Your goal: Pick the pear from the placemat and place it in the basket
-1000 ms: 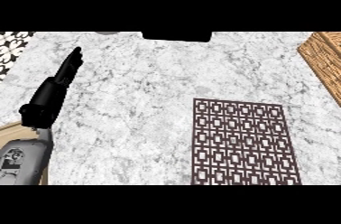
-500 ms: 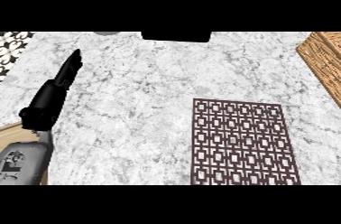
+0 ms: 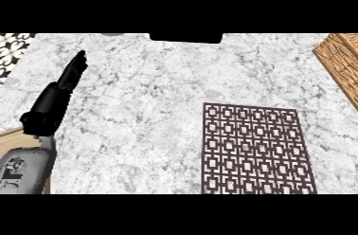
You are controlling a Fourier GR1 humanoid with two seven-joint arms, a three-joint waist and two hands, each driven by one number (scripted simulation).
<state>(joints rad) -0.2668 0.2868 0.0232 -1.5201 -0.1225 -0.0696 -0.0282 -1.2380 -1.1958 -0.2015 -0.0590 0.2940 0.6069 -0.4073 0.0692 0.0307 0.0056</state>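
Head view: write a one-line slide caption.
Left hand open above the marble counter, patterned placemat to its right, wooden basket at the right edge, no pear in sight.

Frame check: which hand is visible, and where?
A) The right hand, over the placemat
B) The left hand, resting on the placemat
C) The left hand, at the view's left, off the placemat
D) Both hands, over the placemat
C: only the left hand shows, fingers straight, over the marble counter at the view's left, well apart from the dark patterned placemat.
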